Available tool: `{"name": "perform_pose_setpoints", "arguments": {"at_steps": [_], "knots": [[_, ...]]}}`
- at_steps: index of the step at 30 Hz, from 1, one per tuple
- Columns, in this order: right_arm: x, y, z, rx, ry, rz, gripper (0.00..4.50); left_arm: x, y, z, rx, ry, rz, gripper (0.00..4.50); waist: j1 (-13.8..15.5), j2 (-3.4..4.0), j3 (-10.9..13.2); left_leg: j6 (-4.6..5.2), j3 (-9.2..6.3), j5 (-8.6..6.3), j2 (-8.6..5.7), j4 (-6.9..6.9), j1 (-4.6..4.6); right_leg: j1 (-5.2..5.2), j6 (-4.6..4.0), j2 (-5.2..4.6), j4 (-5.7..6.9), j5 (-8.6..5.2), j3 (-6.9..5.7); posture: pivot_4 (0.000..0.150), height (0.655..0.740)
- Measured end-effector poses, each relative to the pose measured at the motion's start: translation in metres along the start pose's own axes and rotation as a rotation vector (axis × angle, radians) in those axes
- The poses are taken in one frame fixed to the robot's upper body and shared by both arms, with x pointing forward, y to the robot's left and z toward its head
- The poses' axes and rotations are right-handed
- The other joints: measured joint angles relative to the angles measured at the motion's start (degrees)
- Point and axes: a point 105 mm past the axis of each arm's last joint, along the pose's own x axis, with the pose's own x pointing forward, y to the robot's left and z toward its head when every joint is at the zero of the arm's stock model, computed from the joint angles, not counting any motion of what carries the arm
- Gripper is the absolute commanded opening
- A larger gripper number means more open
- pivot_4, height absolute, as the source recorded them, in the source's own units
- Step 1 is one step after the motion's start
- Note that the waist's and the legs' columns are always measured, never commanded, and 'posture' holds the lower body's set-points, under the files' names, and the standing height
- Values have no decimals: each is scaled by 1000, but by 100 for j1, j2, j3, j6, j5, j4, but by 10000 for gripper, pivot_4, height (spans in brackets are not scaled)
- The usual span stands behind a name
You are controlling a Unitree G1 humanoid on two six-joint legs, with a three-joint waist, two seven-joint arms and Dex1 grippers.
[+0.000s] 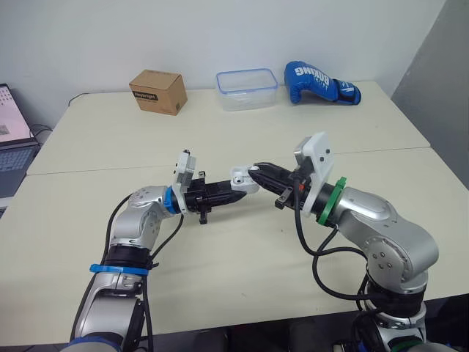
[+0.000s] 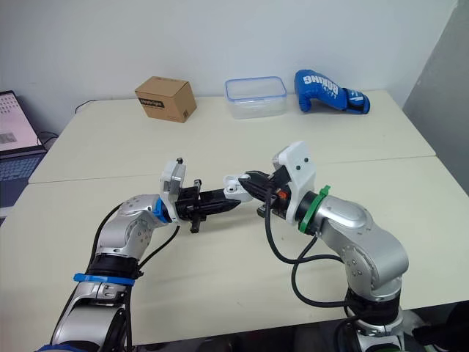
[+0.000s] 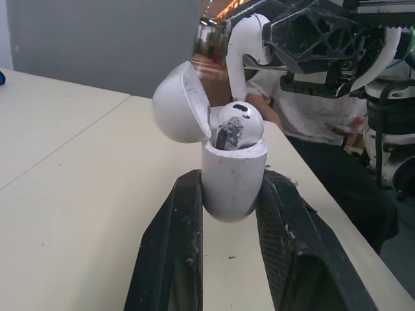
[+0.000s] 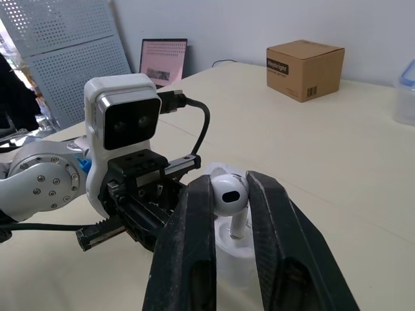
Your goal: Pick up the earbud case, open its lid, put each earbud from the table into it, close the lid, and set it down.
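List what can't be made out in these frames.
- Second slot of the white plastic earbud case: left wrist view, hidden behind the seated white earbud and round open lid.
- Case under the held white earbud: right wrist view, right gripper's black fingers cover most of it.
- Part of the grey open laptop: cut by the eye views' left edge.
- Label on the brown cardboard box: too small to read.

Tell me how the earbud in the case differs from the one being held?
The seated earbud rests in the open case, only its head showing; the held earbud shows its stem too. The seated earbud is ungripped; the held earbud is pinched in the right jaws near the case. Both are white.
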Motion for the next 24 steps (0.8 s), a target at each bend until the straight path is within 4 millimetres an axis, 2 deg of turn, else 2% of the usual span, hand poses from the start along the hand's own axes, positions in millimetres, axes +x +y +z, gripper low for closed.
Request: {"name": "perform_pose_setpoints", "arguments": {"at_steps": [14, 24], "knots": [[0, -6, -9, -3, 48, -3, 3687, 0, -3, 0, -10, 1, 7, 8063, -2, 0, 0, 0, 0, 0, 1, -1, 0, 0, 0, 1, -1, 0, 1, 1500, 7307], [1, -7, -8, -47, 76, -15, 3687, 3, -1, 0, -26, -5, 22, 8063, -1, 0, 0, 0, 0, 0, 1, 0, 0, 0, 0, 1, -1, 0, 1, 1500, 7307]]}}
